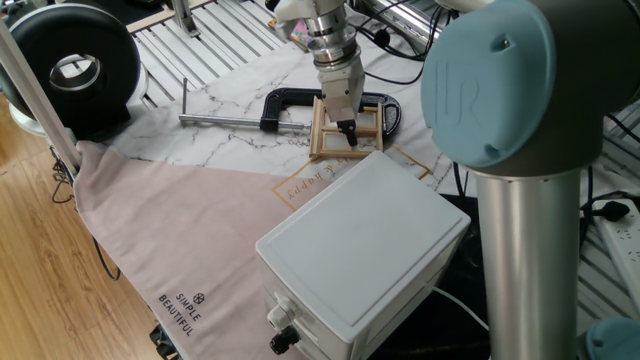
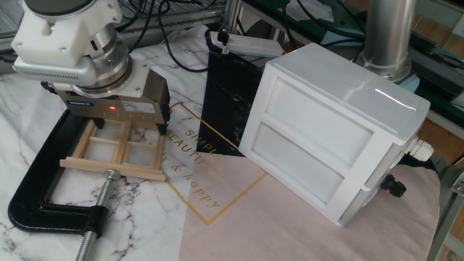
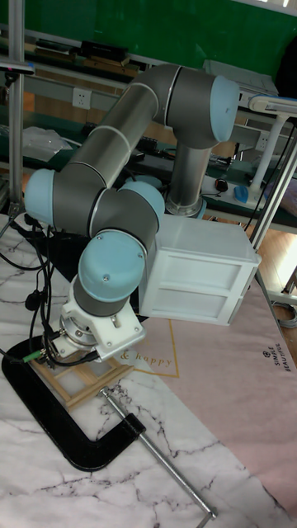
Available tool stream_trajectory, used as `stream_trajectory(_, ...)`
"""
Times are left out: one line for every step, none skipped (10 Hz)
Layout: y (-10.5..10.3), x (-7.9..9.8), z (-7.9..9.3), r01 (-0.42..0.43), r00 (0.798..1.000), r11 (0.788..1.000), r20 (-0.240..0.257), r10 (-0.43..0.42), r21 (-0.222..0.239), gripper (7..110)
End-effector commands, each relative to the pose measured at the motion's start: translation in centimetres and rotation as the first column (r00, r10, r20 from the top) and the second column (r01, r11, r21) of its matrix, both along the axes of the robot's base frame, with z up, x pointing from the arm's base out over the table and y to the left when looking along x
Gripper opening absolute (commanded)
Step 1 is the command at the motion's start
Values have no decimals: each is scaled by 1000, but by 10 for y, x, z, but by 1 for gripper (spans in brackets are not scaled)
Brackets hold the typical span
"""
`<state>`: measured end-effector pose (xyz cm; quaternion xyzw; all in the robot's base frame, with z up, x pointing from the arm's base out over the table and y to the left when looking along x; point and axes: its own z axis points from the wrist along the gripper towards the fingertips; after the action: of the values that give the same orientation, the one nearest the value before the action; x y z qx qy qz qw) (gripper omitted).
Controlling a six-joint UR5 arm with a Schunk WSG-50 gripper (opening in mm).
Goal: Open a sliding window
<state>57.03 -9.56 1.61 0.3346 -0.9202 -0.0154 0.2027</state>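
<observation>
The sliding window (image 2: pixel 116 154) is a small tan wooden frame with pale panes, lying flat on the marble top inside a black C-clamp (image 2: pixel 35 209). It also shows in one fixed view (image 1: pixel 325 140) and in the tall view (image 3: pixel 76 384). My gripper (image 2: pixel 130 129) stands tilted over the window's far half, open, with the right finger (image 2: pixel 162 127) at the frame's right end. The other finger is mostly hidden under the gripper body. In one fixed view the gripper (image 1: pixel 349 130) has a dark fingertip down on the frame. In the tall view the wrist hides the fingers.
A large white box (image 2: pixel 326 138) stands right of the window, close to the gripper. The C-clamp's long screw (image 1: pixel 225 121) runs left across the marble. A pink cloth (image 1: pixel 180 230) covers the near table, and a black round device (image 1: pixel 75 70) sits at the far left.
</observation>
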Motion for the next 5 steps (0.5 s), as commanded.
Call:
stream_trajectory(5,3,-3,6,1000,1000,1,-6,23,22)
stream_trajectory(5,4,-4,6,1000,1000,1,-6,21,22)
stream_trajectory(4,4,-5,6,1000,1000,-2,-6,18,44)
stream_trajectory(4,2,-4,7,1000,1000,-9,-7,15,44)
stream_trajectory(4,1,-4,9,1000,1000,-17,-9,16,44)
